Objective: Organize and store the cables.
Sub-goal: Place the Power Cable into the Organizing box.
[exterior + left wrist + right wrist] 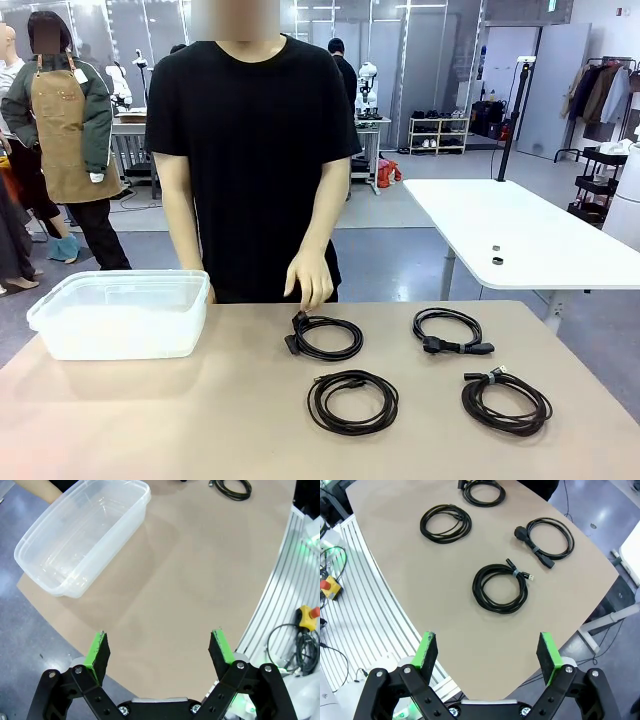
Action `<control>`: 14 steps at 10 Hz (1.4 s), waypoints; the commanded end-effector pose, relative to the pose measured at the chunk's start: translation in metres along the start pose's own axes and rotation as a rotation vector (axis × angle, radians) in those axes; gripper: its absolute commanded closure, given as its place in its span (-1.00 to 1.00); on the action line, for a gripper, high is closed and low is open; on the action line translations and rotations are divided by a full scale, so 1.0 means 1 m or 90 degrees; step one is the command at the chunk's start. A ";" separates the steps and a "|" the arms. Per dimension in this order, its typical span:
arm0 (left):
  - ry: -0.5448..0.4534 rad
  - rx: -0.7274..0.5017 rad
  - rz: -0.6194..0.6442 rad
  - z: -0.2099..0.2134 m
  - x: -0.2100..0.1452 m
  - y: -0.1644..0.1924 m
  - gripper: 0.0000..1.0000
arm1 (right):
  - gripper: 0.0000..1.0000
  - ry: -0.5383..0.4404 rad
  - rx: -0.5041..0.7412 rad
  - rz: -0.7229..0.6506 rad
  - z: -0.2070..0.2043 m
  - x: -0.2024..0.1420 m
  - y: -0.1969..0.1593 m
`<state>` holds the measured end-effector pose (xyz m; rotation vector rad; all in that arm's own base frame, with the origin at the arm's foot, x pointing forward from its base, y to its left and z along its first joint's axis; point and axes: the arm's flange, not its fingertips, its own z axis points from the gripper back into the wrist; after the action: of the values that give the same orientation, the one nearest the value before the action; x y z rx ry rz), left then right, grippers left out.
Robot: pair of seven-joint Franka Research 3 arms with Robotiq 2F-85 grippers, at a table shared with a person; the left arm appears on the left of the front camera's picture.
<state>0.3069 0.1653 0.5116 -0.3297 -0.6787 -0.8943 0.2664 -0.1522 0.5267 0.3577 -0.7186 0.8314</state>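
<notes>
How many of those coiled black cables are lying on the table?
4. The far-left cable lies by the person's hand, with the far-right cable beside it. The near-left cable and near-right cable sit closer to the robot. None seems hidden.

Front: fixed at the table's near edge, facing across. Left wrist: high above the table, looking down at the tub, shared with front. Right wrist: likewise, over the cables.

Bright even light; soft faint shadows on table; wrist views bowed at edges.
</notes>
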 end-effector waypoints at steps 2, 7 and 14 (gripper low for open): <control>0.000 -0.002 -0.007 0.002 0.000 0.002 -1.00 | -1.00 -0.001 0.001 0.007 0.000 -0.001 0.001; 0.000 -0.002 -0.007 0.002 0.000 0.002 -1.00 | -1.00 -0.001 0.001 0.007 0.000 -0.001 0.001; 0.000 -0.002 -0.007 0.002 0.000 0.002 -1.00 | -1.00 0.000 0.000 0.000 0.000 0.000 0.000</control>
<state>0.3068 0.1653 0.5117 -0.3291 -0.6785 -0.8943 0.2663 -0.1525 0.5267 0.3572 -0.7187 0.8306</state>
